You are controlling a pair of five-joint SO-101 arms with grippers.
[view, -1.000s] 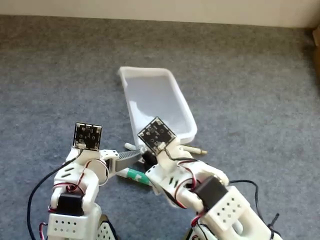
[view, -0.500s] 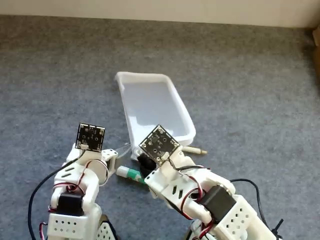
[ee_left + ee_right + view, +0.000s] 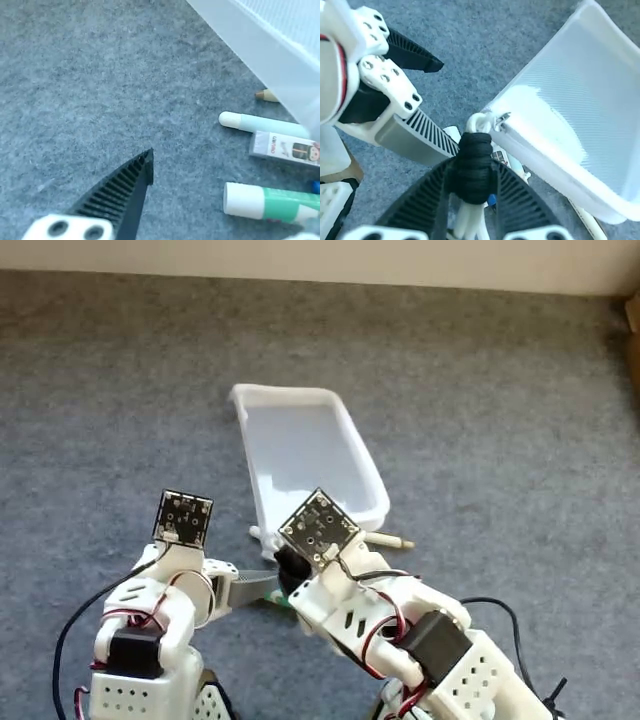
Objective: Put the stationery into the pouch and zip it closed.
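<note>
one pouch (image 3: 305, 445) lies in the middle of the high view on the grey carpet (image 3: 480, 370), running from upper left to lower right, its pale rim raised around a bare inside. i count five pieces of stationery, all outside it on the carpet by its lower end: one pencil (image 3: 388, 540), one pale pen (image 3: 255, 123), one small grey block (image 3: 282, 148) in a printed sleeve, one glue stick (image 3: 265, 202) with a white cap and a green body, and one blue piece, mostly hidden. the pencil lies just beside the pouch's lower right corner. the pen, the block and the glue stick lie close together in a row, the block between the other two.

my right gripper (image 3: 473, 172) sits just below the middle of the high view, at the pouch's lower end. its two black fingers are clamped on one black wrapped pull (image 3: 472, 161), which hangs from a white cord (image 3: 479, 120) looped to the pouch's corner.

my left gripper (image 3: 447, 106) is lower left of centre in the high view, close beside the right one. its two fingers, one black (image 3: 412, 56) and one grey (image 3: 417, 135), stand apart with nothing between them, the black one over bare carpet, the grey one over the glue stick.
</note>
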